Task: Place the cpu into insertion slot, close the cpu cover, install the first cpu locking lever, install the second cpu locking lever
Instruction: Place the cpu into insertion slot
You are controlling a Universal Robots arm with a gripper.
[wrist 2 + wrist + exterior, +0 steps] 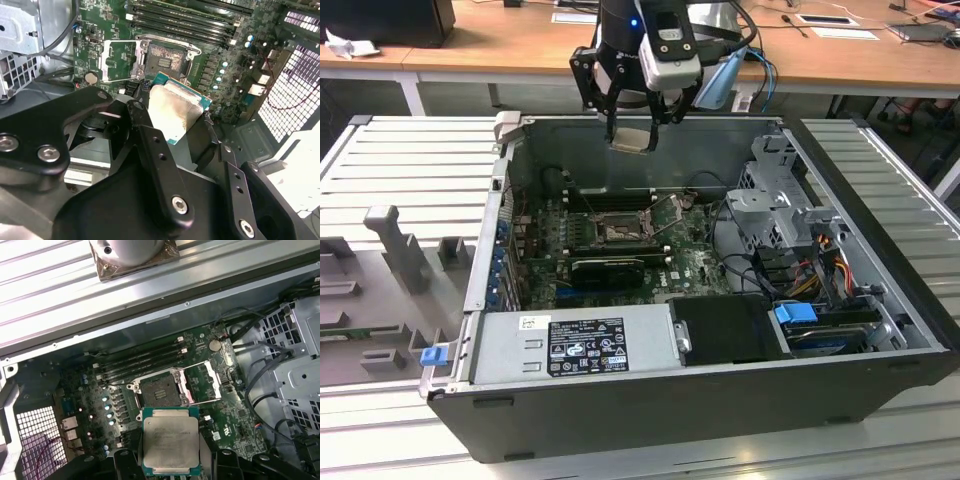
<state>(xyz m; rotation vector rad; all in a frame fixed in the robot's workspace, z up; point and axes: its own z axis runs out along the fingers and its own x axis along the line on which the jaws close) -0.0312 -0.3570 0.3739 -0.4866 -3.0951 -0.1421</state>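
Observation:
My gripper [633,132] hangs above the open computer case, shut on the cpu [634,139], a small flat square chip with a dull silver top. In both wrist views the cpu [170,440] [173,107] sits between the black fingers [150,145], held over the green motherboard. The insertion slot [159,388] [165,56] [618,230] lies open below it, its dark centre bare. The cpu cover [205,382] [119,62] is swung back and lies beside the slot.
Long black memory slots [145,357] run beside the socket. A grey power supply [580,342] fills the case's near side, and a metal drive cage [780,200] with cables stands at the exterior view's right. Grey fixtures [400,250] sit outside at the left.

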